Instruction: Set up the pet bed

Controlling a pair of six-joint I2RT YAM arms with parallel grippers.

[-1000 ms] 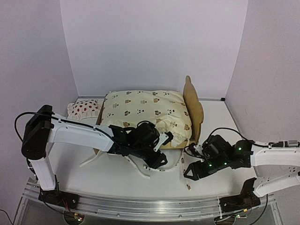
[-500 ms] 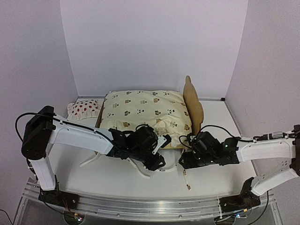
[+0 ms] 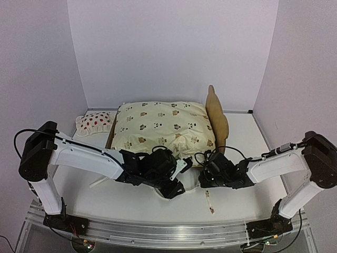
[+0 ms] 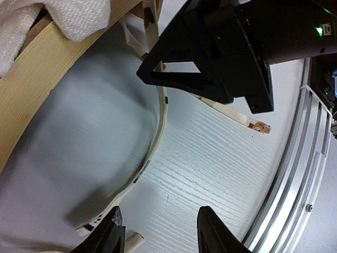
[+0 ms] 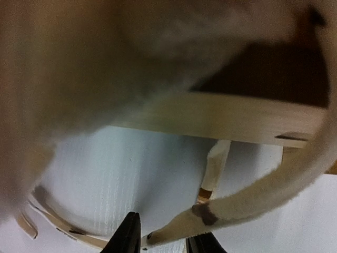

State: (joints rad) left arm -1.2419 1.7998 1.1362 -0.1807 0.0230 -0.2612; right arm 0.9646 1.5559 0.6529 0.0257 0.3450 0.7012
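The small pet bed (image 3: 216, 114) of light wood, with a bumpy headboard, sits toward the back of the white table (image 3: 250, 141), in the middle. A puffy cream cover with little animal prints (image 3: 160, 124) fills it. A small white pillow with red strawberries (image 3: 95, 122) lies just beside its left end.

The left claw (image 4: 160, 234) is low in front of the bed, fingers apart and holding nothing, over a thin curved cloth strip (image 4: 161, 122). The right claw (image 5: 163, 240) is narrow around the middle of a pale strip (image 5: 247, 203). It cannot be told if it pinches it.

Plain pale walls (image 3: 174, 47) stand around.
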